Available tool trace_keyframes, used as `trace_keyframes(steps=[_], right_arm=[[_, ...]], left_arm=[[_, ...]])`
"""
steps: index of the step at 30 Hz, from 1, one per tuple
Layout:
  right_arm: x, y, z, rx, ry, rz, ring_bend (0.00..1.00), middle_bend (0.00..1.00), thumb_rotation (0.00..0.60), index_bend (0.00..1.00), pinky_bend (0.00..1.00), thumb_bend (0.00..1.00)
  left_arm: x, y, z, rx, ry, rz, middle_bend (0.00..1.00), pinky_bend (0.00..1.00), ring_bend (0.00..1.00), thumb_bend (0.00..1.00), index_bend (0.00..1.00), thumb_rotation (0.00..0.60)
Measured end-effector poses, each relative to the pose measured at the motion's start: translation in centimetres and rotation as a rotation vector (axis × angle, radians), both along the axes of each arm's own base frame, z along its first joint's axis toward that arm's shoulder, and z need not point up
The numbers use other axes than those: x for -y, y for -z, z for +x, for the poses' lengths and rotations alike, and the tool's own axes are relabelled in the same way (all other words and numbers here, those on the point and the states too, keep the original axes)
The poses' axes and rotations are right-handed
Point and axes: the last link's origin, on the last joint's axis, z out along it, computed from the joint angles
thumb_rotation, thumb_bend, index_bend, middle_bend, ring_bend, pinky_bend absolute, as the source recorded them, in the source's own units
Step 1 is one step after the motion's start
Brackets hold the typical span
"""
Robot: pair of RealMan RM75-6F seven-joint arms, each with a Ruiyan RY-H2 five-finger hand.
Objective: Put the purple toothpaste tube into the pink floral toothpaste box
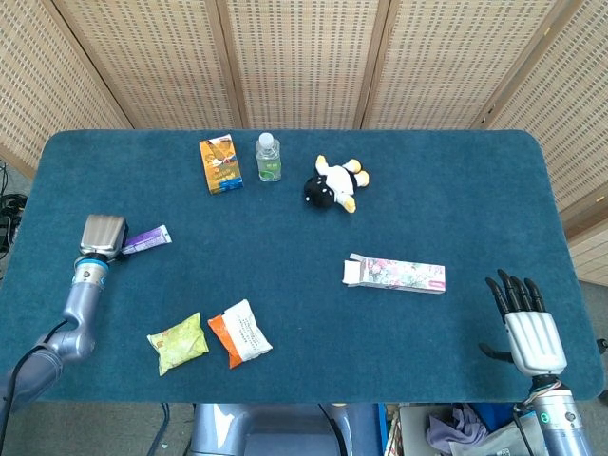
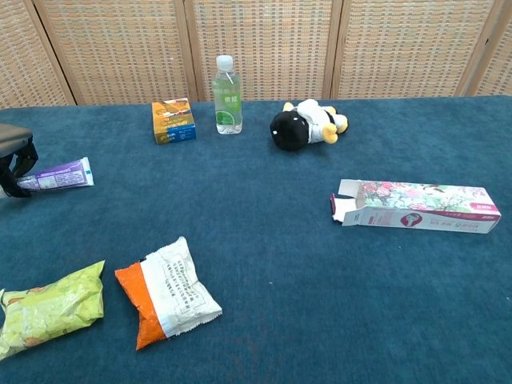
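Blue cloth-covered table (image 1: 446, 180) bearing: orange-and-blue carton (image 1: 219, 163) beside clear bottle with green label (image 1: 269, 157), black-and-white plush toy (image 1: 333, 183) near them, and green snack packet (image 1: 178, 342) next to orange-and-white packet (image 1: 239, 332) at the near edge.

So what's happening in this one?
The left robot hand holds the purple toothpaste tube by one end near the table's left edge, the tube's free end angled toward the far side of the table. The pink floral box lies on its side further right with its flap end open toward the tube. The right robot hand rests open at the near right corner, holding nothing. Nothing is in the box yet.
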Motion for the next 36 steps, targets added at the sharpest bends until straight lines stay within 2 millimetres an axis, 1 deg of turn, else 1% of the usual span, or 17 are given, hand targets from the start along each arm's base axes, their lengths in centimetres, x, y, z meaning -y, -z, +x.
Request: trace_keyframes(steps=[4,13,16,22,27,32,36], right_arm=[[0.0,-0.2,0.0,0.005,-0.001,-0.004,0.0,0.0,0.6,0.0,0.0,0.0],[-0.1,-0.3,0.2,0.014,-0.008,-0.005,0.0,0.0,0.6,0.0,0.0,0.0],[-0.1,-0.3,0.2,0.016,-0.009,-0.006,0.0,0.0,0.6,0.0,0.0,0.0],[-0.1,-0.4,0.3,0.021,-0.012,-0.011,0.0,0.0,0.6,0.0,0.0,0.0],[0.0,-0.5,0.3,0.025,-0.012,-0.011,0.0,0.0,0.6,0.0,0.0,0.0],[0.2,-0.4,0.4,0.025,-0.017,-0.009,0.0,0.0,0.6,0.0,0.0,0.0],[0.9,-0.2,0.8,0.03,-0.029,-0.001,0.0,0.0,0.6,0.0,0.0,0.0]], left_arm=[[0.0,-0.3,0.5,0.013,0.045,0.012,0.68,0.55,0.58,0.23,0.8,0.6],[0.1,-2.0,2.0,0.026,0.17,0.042,0.68,0.55,0.59,0.23,0.81,0.6],[0.3,-2.6,2.9,0.034,0.225,0.047,0.68,0.55,0.59,0.23,0.81,0.6],[0.9,-3.5,4.7,0.049,0.342,0.038,0.68,0.55,0.59,0.23,0.81,0.6],[2.0,-3.9,6.0,0.054,0.448,0.023,0.68,0.55,0.59,0.23,0.81,0.6],[3.0,-4.9,6.6,0.085,0.514,0.023,0.68,0.55,0.59,0.23,0.81,0.6],[3.3,-5.9,6.8,0.098,0.535,0.03,0.68,0.55,0.59,0.23,0.81,0.6]])
